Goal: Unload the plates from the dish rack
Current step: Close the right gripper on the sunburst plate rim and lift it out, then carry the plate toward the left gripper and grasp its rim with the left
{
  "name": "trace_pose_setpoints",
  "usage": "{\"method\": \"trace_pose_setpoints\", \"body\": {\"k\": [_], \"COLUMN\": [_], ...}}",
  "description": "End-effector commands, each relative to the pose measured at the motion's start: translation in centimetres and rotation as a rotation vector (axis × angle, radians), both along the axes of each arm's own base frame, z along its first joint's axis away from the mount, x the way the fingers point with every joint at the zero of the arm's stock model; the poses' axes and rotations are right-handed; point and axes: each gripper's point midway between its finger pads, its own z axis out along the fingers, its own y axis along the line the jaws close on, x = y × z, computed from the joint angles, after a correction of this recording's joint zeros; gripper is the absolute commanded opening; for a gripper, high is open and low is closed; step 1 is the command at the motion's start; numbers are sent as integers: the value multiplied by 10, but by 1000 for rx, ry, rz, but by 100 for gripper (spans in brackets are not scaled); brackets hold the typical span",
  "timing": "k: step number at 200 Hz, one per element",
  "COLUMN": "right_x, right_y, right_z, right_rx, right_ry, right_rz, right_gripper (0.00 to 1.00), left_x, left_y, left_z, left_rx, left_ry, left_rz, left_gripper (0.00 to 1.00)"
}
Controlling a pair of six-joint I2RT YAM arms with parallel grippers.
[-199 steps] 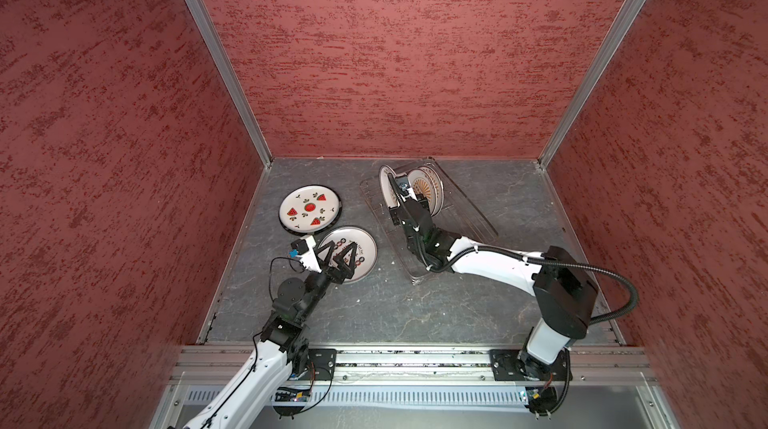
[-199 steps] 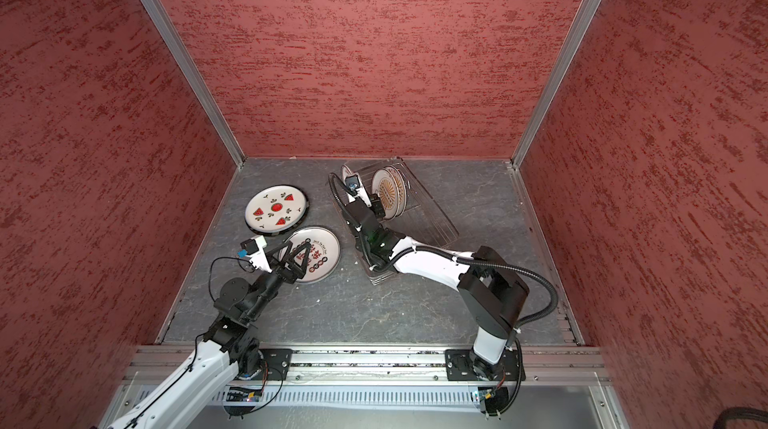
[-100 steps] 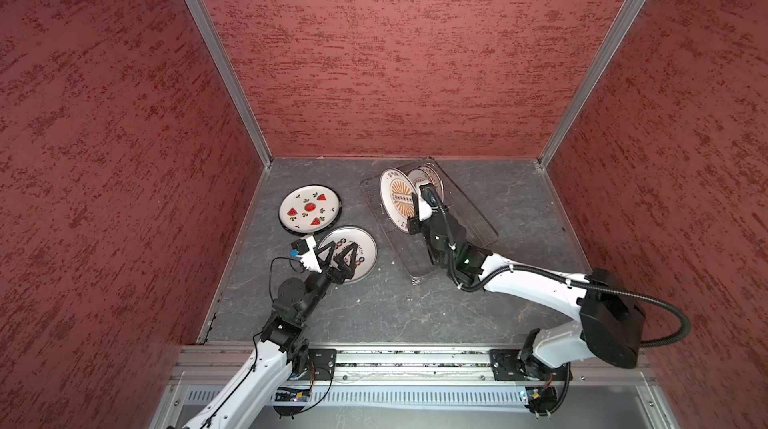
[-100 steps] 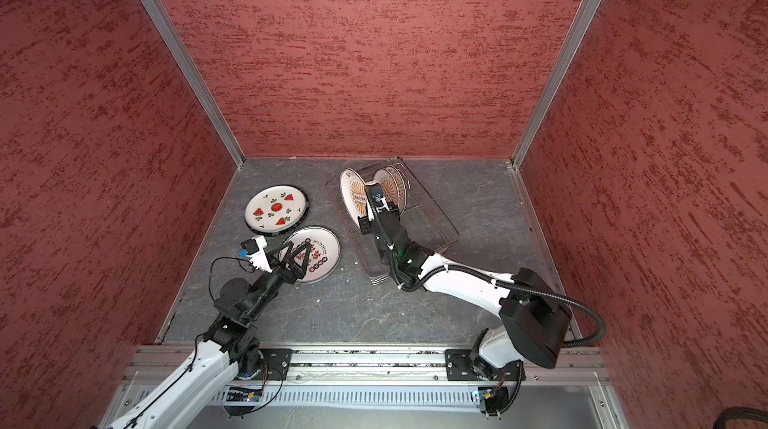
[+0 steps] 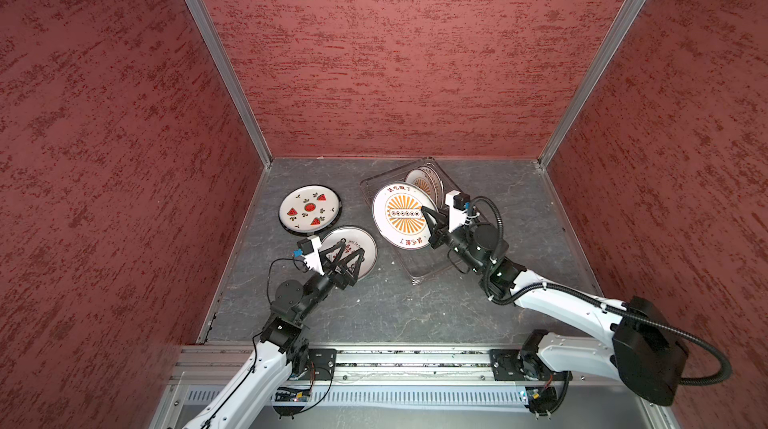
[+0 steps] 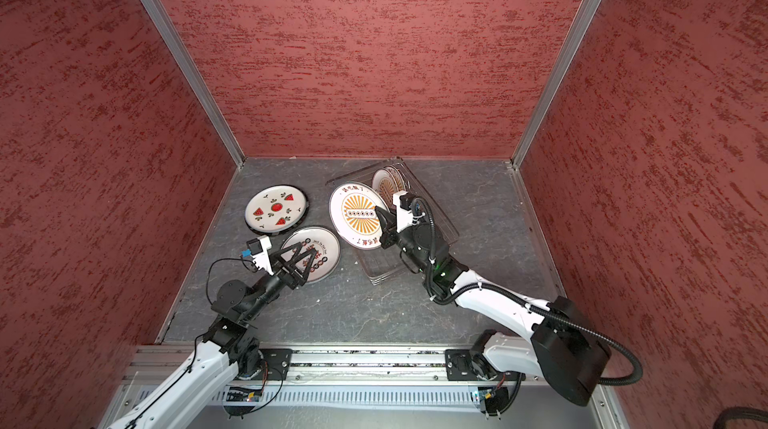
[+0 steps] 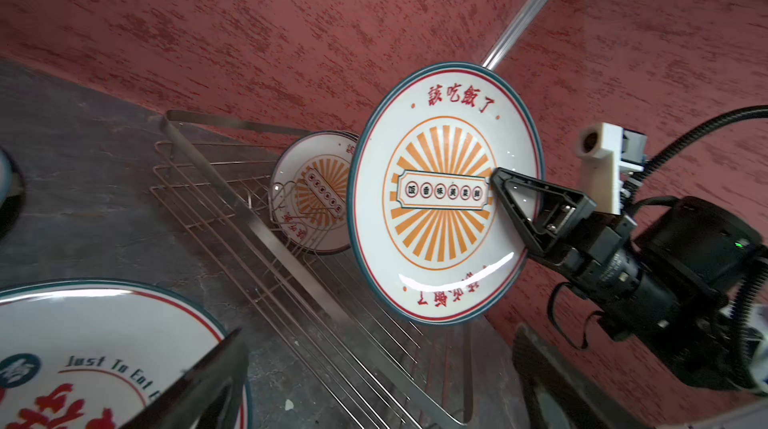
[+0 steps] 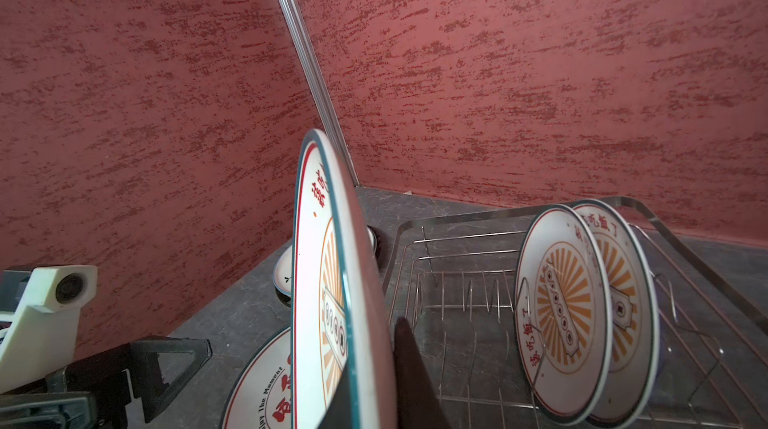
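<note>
Orange sunburst plate [image 5: 405, 215] | lifted out of the dish rack [image 5: 430, 269] in the last second, upright above its near end | right gripper [image 5: 424, 213] clamped on its rim | left gripper [image 5: 351, 248] spread wide over flat character plate [image 5: 369, 246] | two more plates [image 5: 422, 183] remain racked
</note>
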Motion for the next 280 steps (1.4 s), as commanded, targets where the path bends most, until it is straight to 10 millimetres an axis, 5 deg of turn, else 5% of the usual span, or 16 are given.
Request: {"method": "trace_pose_setpoints", "body": {"k": [1,48,105,187,254,280], "right_x": [-36,-65,-70,-58,-42,-43], "right_y": [4,3,13,23,22,27], "right_z": [43,40,26,16,6,3], "right_rx": [200,286,262,228,191,173], "right_ry": [-96,-99,-78,-58,-43,-42], "right_rz": [178,328,391,379,299,328], "right_gripper": [2,2,2,3,4,23], "left_x": [-23,-27,-18,-26,-21,-19], "left_y": [-21,-32,-33,-39,-50,-52], "left_z": [0,2,-5,-1,-9,-11], "left_rx": [-21,-28,-32,-42,-19,-23], "left_ry": [-45,-62,-30,-19,44,58], "left_rz": [-166,-241,-236,-286,-324,-332], "left_gripper": [97,95,93,13,10,5]}}
